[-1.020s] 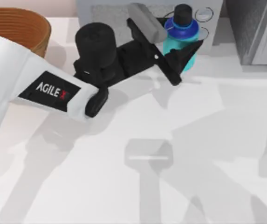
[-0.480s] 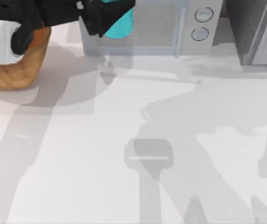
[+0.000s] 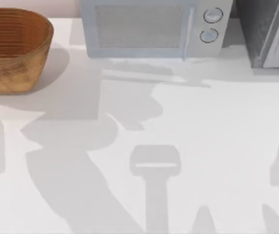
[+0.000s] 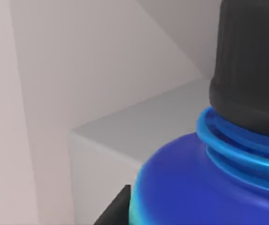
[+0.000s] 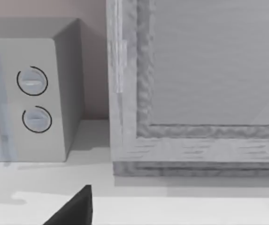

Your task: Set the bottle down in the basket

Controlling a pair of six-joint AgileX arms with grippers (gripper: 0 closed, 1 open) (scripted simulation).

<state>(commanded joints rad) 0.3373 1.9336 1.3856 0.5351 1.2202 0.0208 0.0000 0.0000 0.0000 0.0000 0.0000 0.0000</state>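
Note:
The orange-brown woven basket (image 3: 15,62) stands at the table's far left corner, and I see nothing inside it. In the left wrist view the bottle (image 4: 209,187) sits very close, showing its dark blue shoulder, cyan neck rings and black cap (image 4: 249,61). My left gripper (image 4: 190,216) is shut on the bottle, with one black fingertip (image 4: 117,209) showing beside its body. A pale wall and a grey box top lie behind it. A black part of my right gripper (image 5: 73,208) shows low in the right wrist view, facing the back right of the table.
A grey microwave (image 3: 149,29) with two round knobs (image 3: 212,15) stands at the back centre. A grey cabinet (image 3: 270,34) stands at the back right. The white tabletop (image 3: 178,146) carries the arms' shadows.
My left arm, holding the bottle, has swung from the microwave's front leftward toward the basket and risen out of the top view. Its shadow now falls across the table's left half.

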